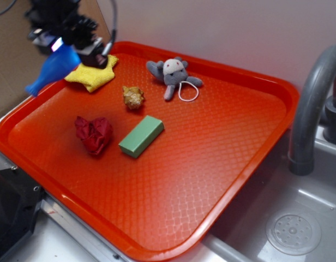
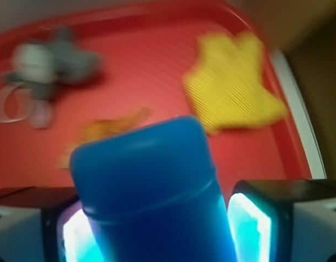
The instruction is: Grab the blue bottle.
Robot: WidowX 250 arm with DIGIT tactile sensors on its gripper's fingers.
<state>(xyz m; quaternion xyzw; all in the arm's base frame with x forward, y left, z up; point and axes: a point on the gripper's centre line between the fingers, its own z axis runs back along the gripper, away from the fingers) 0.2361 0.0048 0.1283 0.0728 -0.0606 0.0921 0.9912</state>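
the gripper (image 2: 157, 229) is closed on the blue bottle (image 1: 52, 69), one finger (image 2: 252, 221) pressed against each side of its body, and holds it tilted in the air above the far left corner of the red tray (image 1: 222, 164), narrow end pointing down and left. a yellow cloth (image 1: 94, 73) lies just below it, and farther out on the tray sit a grey stuffed toy (image 1: 171, 73), a small brown lump (image 1: 133, 97), a crumpled red cloth (image 1: 94, 134) and a green block (image 1: 142, 135).

Pale wall (image 1: 222, 33) behind, brown cardboard panel (image 1: 15, 65) at left, grey sink (image 1: 299, 218) with curved tap (image 1: 310, 109) at right, soft even light
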